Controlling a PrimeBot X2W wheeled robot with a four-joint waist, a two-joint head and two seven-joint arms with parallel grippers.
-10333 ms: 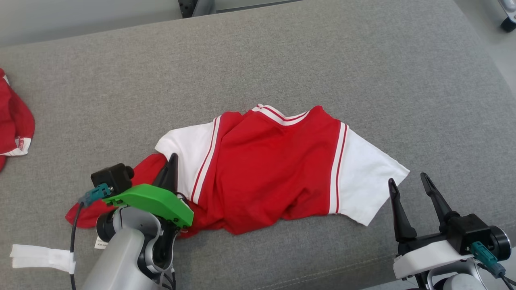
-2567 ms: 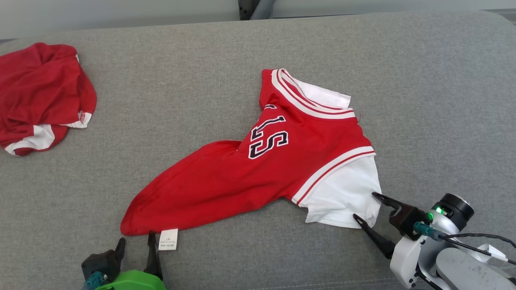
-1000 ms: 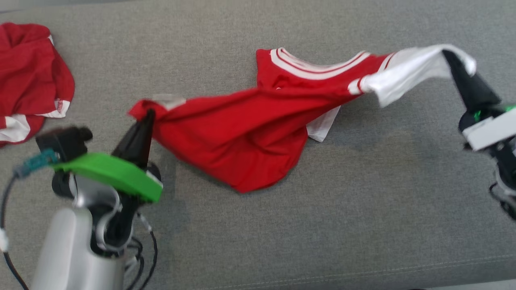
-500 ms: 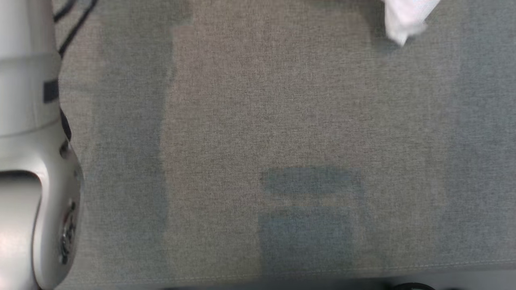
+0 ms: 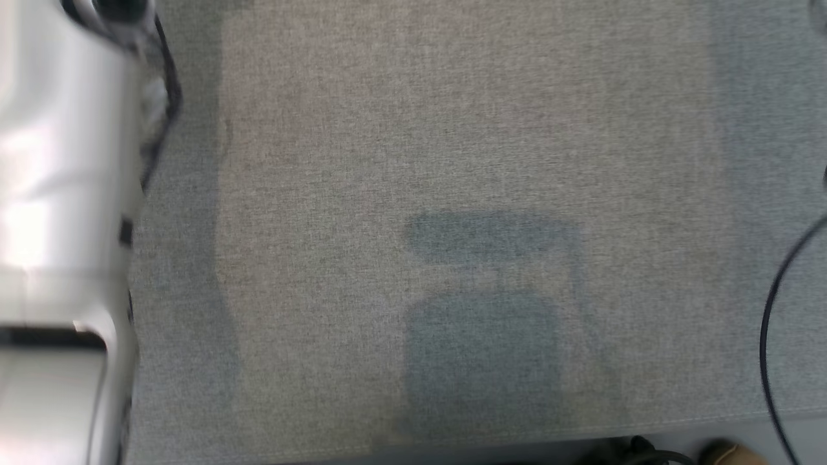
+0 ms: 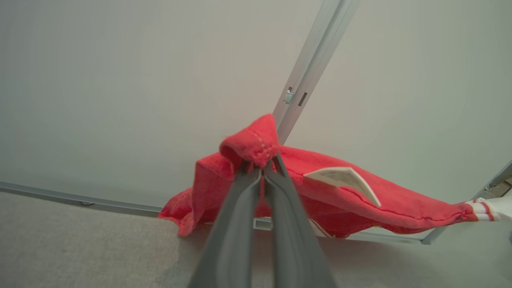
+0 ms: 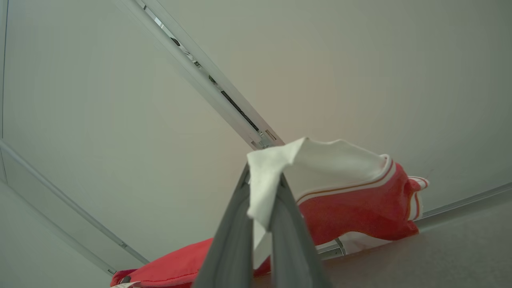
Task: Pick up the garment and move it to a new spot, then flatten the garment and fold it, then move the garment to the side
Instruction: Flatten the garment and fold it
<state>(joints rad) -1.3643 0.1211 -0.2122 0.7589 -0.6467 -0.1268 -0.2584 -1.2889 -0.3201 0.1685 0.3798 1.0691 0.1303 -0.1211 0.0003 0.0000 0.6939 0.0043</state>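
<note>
The garment is a red jersey with white sleeves and striped trim. It hangs in the air between my two grippers, above the grey cushion. In the left wrist view my left gripper (image 6: 263, 170) is shut on the garment's (image 6: 340, 200) red hem corner, a white label sticking out beside it. In the right wrist view my right gripper (image 7: 262, 180) is shut on the white sleeve of the garment (image 7: 352, 208), whose red body sags below. My pale left forearm (image 5: 58, 226) fills the left edge of the head view.
The grey fabric cushion (image 5: 452, 194) spreads under the head view, with its front seam along the bottom. A black cable (image 5: 772, 310) hangs at the right edge. Pale wall panels with metal rails (image 6: 308, 64) stand behind the lifted cloth.
Both arms have risen with the garment stretched between them. They have carried the cloth out of the head view; the white sleeve tip seen half a second ago is gone.
</note>
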